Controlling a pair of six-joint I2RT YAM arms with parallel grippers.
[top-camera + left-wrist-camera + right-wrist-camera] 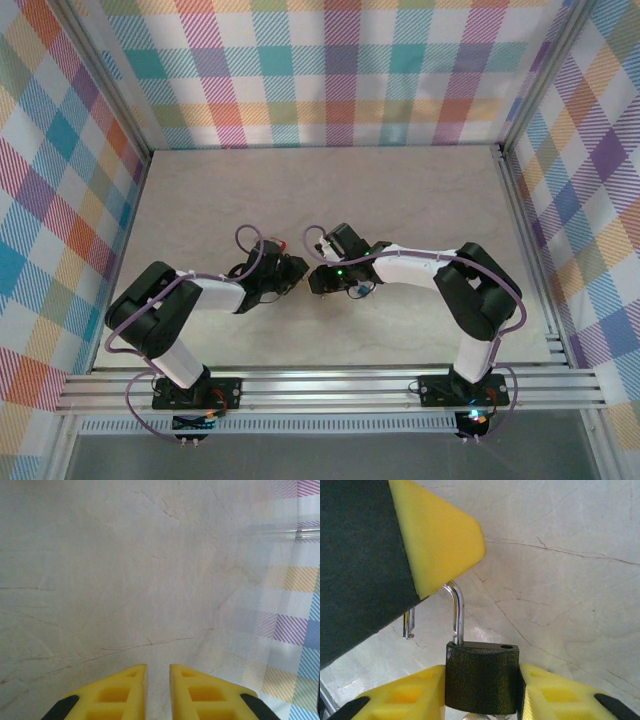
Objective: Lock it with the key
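Right claw (482, 672): clamped on black padlock (480, 682).
Left claw (158, 669): narrowly parted, empty.
Shackle (460, 610): to be swung over its hole (506, 646), then pressed home.

Top camera looks down; both wrist cameras closely face the same table (125, 570).

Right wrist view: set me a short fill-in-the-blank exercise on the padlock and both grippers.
1. The right gripper is shut on a padlock whose body is ____ in colour.
2. Its shackle stands ____, one leg out of the body.
3. A ____ finger of the left gripper covers the shackle's top.
Missing words: black; open; yellow.
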